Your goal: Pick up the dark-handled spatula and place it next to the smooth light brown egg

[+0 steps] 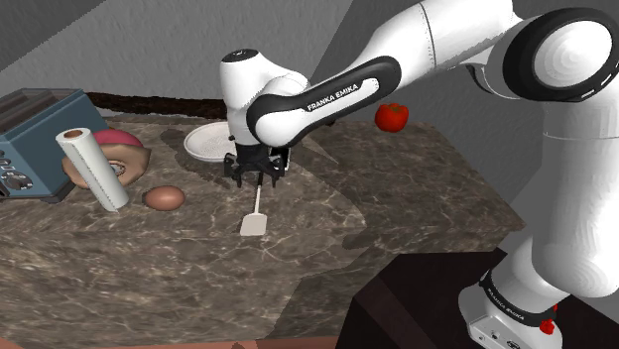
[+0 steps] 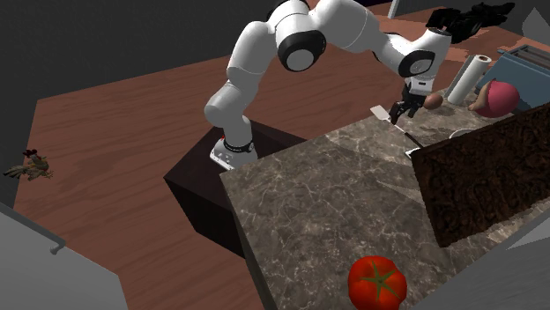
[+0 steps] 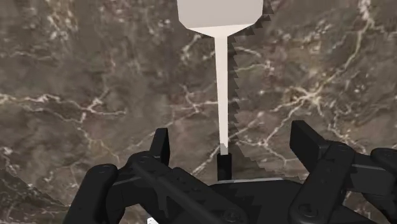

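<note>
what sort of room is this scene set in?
Probably a kitchen: a dark veined stone-look countertop carrying a blue-grey toaster, a white paper towel roll and a round white plate.

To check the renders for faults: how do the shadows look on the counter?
Wrist view: the spatula throws a thin shadow along its shaft, its edge saw-toothed, not smooth. Shoulder view: the counter carries broad lighter and darker patches with soft edges near the gripper.
</note>
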`<state>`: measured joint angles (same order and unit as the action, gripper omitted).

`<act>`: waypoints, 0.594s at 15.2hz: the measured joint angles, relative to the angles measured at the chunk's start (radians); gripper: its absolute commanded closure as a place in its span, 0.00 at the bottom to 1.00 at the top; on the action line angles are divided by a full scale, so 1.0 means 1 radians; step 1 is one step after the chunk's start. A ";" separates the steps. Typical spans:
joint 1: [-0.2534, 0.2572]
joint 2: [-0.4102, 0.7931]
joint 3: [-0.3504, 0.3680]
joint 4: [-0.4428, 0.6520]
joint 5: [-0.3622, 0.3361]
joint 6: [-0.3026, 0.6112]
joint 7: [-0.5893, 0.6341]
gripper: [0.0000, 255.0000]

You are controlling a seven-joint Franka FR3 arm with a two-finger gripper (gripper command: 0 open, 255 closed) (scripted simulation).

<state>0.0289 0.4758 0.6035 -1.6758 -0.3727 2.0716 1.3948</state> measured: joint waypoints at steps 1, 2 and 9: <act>-0.003 -0.013 0.005 0.009 0.009 -0.020 -0.006 0.00; -0.005 -0.021 0.009 0.028 0.017 -0.043 -0.015 0.00; -0.007 -0.035 0.014 0.038 0.027 -0.067 -0.020 0.00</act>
